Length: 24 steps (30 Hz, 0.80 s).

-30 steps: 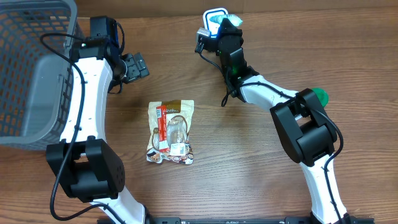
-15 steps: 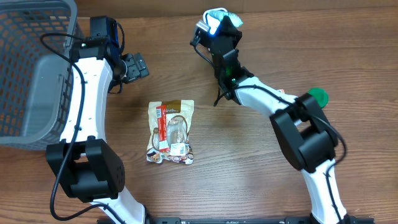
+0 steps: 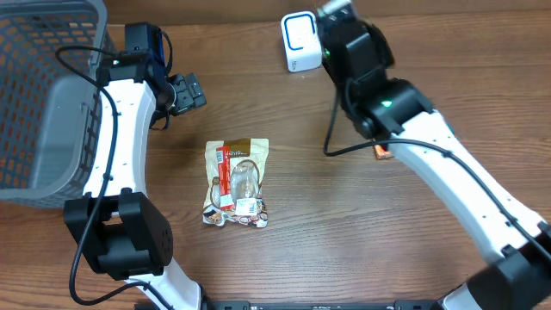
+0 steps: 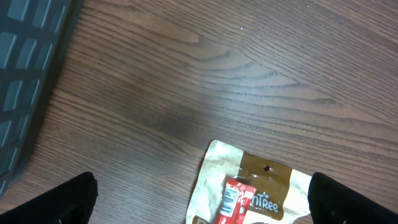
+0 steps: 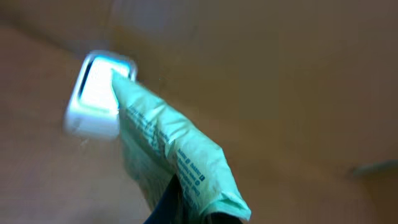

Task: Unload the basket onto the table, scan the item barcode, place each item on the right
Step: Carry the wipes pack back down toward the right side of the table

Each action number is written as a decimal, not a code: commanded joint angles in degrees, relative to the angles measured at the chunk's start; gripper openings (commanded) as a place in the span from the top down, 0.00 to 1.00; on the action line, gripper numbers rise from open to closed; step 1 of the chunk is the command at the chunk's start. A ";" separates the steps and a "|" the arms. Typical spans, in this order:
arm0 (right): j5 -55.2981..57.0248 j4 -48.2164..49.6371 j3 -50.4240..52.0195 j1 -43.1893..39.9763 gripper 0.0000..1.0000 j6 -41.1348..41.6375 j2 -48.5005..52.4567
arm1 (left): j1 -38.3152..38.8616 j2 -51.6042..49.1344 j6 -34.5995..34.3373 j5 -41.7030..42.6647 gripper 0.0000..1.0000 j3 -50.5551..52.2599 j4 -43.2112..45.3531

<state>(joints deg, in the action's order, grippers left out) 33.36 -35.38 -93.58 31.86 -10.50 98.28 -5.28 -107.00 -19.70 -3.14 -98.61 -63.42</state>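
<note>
1. The right gripper [image 5: 179,210] sits at the far edge of the table [image 3: 344,250], its jaws pressed together on the lower end of a green packet [image 5: 171,152].
2. The green packet rises from that pinch towards the scanner [image 3: 299,41]. In the right wrist view its upper end overlaps the scanner's lit face. Whether the two touch cannot be told.
3. There is small print along the packet's side, but the view is too blurred to read it.
4. The scanner is a small white box with rounded corners. It stands at the far edge of the table, just left of the right arm's wrist.
5. From overhead the wrist hides both the right gripper and the packet.
6. The left gripper [image 3: 186,92] hangs over the far left part of the table, just beside the basket [image 3: 43,103]. Its jaws are spread wide and hold nothing. Its fingertips [image 4: 68,200] show at the lower corners of the left wrist view.
7. A snack pouch [image 3: 237,182] with a brown top band and a red label lies flat on the wood. It is left of the table's middle, nearer the front than the left gripper and apart from it.
8. The grey mesh basket occupies the table's far left corner.
</note>
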 commanded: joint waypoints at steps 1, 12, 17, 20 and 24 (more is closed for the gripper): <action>-12.94 -8.98 0.22 -2.73 0.97 22.73 0.11 | 0.04 -0.50 0.42 -0.44 0.00 -0.11 0.04; -32.13 -25.73 9.14 -8.09 0.96 14.32 0.96 | 0.04 -0.50 0.42 -0.44 0.00 -0.13 0.04; -32.02 -21.84 14.05 -8.09 0.96 7.15 0.98 | 0.04 -0.50 0.42 -0.44 0.00 -0.13 0.04; -32.00 -18.56 17.14 -8.09 0.96 6.95 1.01 | 0.04 -0.50 0.42 -0.42 0.00 -0.11 0.04; -32.04 -13.16 21.35 -8.09 0.96 7.26 1.07 | 0.04 -0.50 0.42 -0.42 0.01 -0.11 0.04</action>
<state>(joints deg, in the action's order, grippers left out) 1.93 -50.24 -74.15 23.70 -1.93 99.39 -5.28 -107.00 -19.73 -3.09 -98.61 -63.42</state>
